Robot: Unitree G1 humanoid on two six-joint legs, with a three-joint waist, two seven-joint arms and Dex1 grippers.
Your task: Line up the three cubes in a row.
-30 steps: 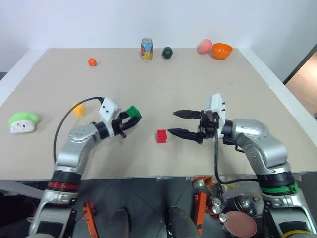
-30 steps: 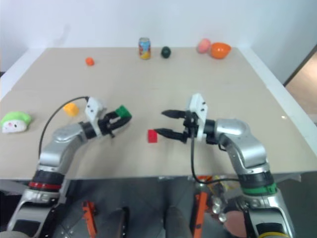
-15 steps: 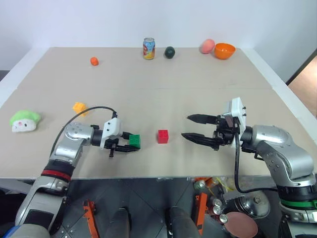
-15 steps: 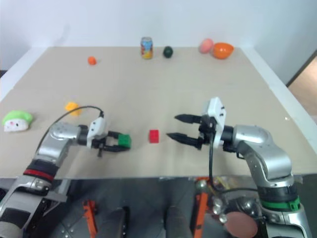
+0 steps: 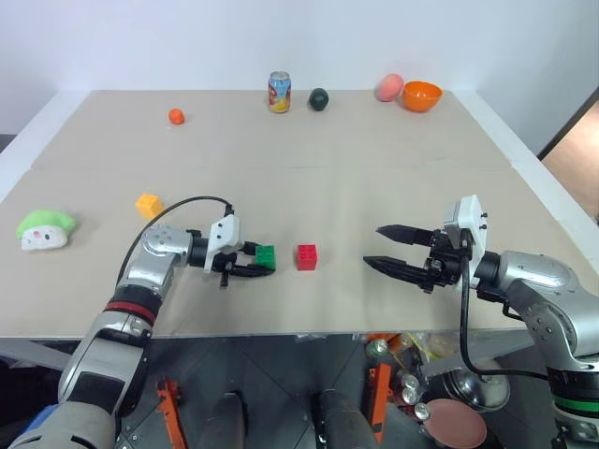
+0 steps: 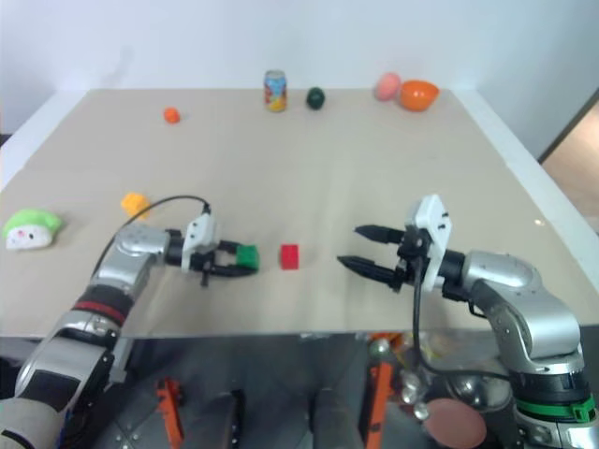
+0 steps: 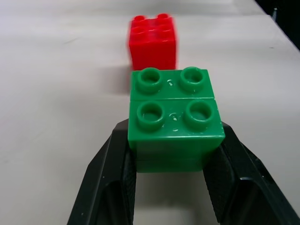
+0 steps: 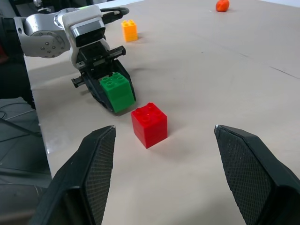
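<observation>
Left end effector (image 5: 255, 265) of mine pinches the green cube (image 5: 266, 256) on the surface (image 5: 374, 168), just left of the red cube (image 5: 306, 256). Right end effector (image 5: 386, 249) spread, well right. Yellow-orange cube (image 5: 148, 205) lies far left.

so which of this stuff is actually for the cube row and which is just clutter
For the job: green cube in the left gripper, red cube, yellow cube.
Just lying about: plush toy, orange ball, can, dark ball, peach, orange bowl.
</observation>
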